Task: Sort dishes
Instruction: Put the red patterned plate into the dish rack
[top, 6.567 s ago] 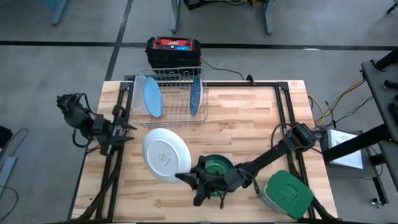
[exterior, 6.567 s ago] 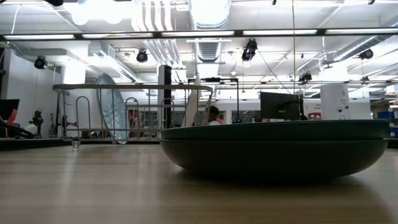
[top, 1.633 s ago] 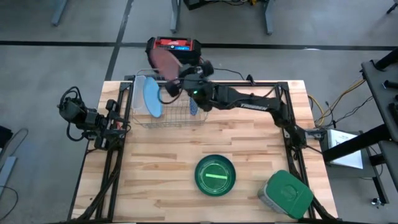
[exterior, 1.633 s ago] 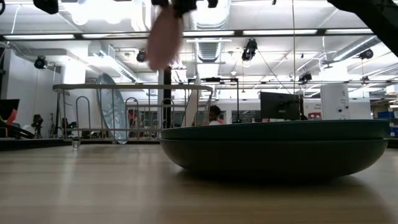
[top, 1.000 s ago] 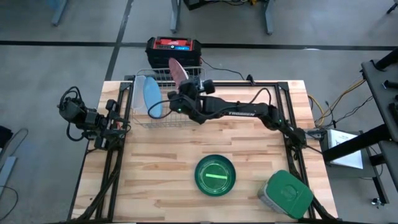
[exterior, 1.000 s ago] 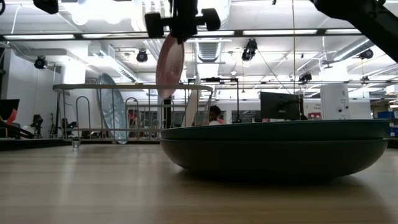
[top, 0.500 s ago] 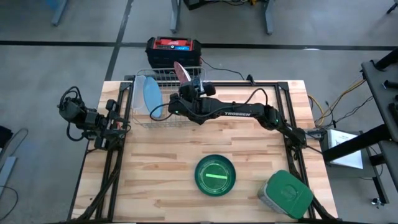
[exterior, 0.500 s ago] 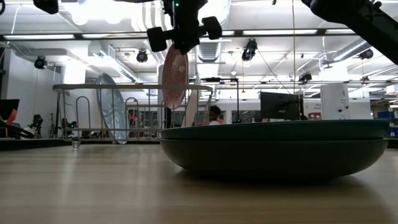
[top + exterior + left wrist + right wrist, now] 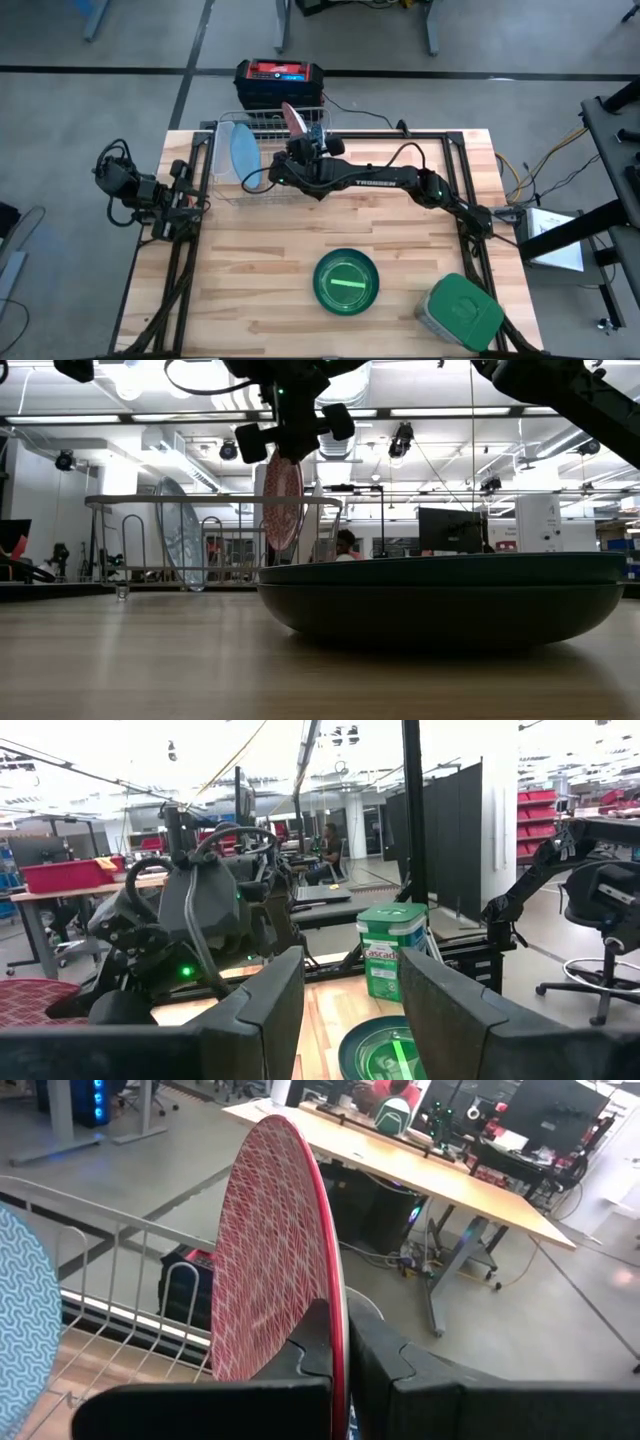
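Observation:
My right gripper (image 9: 303, 145) is over the wire rack (image 9: 268, 150) at the table's far side, shut on a reddish patterned plate (image 9: 275, 1260). The plate stands on edge and shows in the high view (image 9: 293, 118) and the low view (image 9: 283, 500). A light blue plate (image 9: 243, 155) stands on edge in the rack's left part. A dark green bowl with another inside (image 9: 346, 281) sits on the table near the front. My left gripper (image 9: 350, 1010) is open and empty at the table's left edge (image 9: 185, 200). My right gripper pinches the reddish plate's rim (image 9: 339, 1342) between its two fingers, one on each face. In the low view the fingers (image 9: 292, 438) point nearly level, away from the camera. The plate hangs upright below them, its lower half below the rack's top rail; whether it touches the rack cannot be told.
A square grey container with a green lid (image 9: 462, 310) stands at the near right corner. A red and black box (image 9: 278, 80) sits on the floor behind the rack. The right arm (image 9: 400, 185) stretches across the table's far half. People sit at desks beyond the table.
My right gripper has gone from near the table's front to over the rack with the reddish plate, and a little down. The plate has turned from nearly flat to standing on edge, partly below the rack's top rail.

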You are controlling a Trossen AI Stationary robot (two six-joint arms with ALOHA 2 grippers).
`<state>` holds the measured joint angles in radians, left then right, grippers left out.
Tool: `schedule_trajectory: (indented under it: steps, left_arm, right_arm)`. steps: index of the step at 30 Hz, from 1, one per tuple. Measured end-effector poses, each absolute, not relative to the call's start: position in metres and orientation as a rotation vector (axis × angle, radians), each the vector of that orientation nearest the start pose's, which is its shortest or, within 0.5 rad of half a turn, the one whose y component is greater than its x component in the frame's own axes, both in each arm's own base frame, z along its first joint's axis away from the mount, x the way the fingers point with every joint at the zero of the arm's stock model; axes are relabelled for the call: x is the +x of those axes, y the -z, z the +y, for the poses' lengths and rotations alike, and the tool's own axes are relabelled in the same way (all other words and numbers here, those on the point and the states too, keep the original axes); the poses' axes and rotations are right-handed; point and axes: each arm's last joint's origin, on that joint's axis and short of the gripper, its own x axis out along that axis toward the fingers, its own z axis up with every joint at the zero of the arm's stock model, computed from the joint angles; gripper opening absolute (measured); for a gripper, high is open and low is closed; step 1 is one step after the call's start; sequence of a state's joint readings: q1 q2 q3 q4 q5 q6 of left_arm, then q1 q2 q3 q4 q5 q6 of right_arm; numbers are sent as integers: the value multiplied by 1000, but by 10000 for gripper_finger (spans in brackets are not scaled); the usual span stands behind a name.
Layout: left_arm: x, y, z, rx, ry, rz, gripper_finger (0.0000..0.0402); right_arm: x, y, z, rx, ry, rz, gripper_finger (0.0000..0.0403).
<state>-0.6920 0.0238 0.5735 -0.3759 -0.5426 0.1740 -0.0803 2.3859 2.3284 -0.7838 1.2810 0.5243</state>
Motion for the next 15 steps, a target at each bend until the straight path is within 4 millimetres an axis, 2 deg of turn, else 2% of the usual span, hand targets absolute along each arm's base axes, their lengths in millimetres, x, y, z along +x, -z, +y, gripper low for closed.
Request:
schedule_trajectory:
  steps: [15]
  left_arm:
    - [29,-305,-4,73,136,-154,152]
  right_arm:
    - [507,-257,-69,-24,1394,384,0]
